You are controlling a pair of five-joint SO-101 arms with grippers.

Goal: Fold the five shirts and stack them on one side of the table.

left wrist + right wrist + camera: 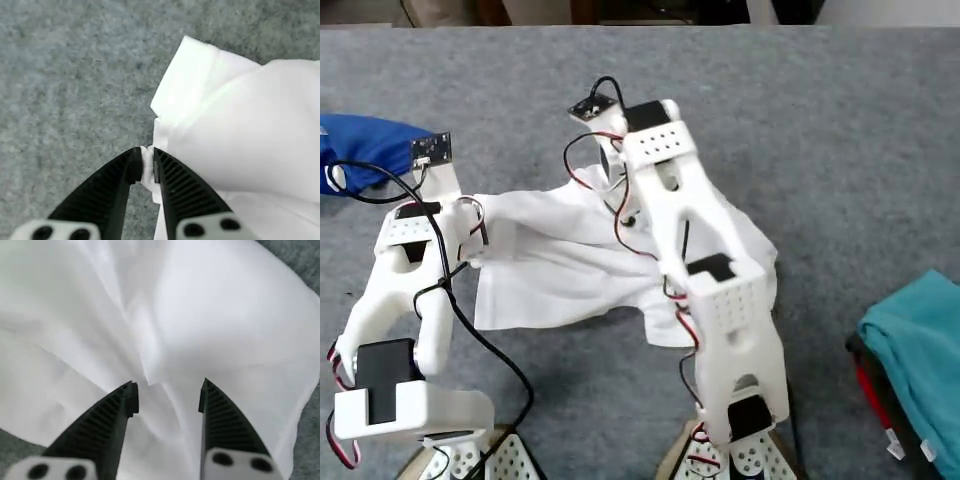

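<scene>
A crumpled white shirt (pixel 550 270) lies spread on the grey table in the middle. My left gripper (pixel 478 228) is at the shirt's left edge, and in the left wrist view this gripper (pixel 146 167) is shut on a small fold of the white shirt (pixel 250 130) at its hem. My right gripper (pixel 620 190) hangs over the shirt's far middle part. The right wrist view has that gripper (pixel 167 392) open just above a raised crease of the white shirt (pixel 200 315), with nothing between its fingers.
A blue shirt (pixel 360 150) lies bunched at the table's far left edge. At the right edge sits a teal shirt (pixel 920 345) over a dark item with red trim (pixel 865 385). Grey table (pixel 840 130) stretches bare at the back and right.
</scene>
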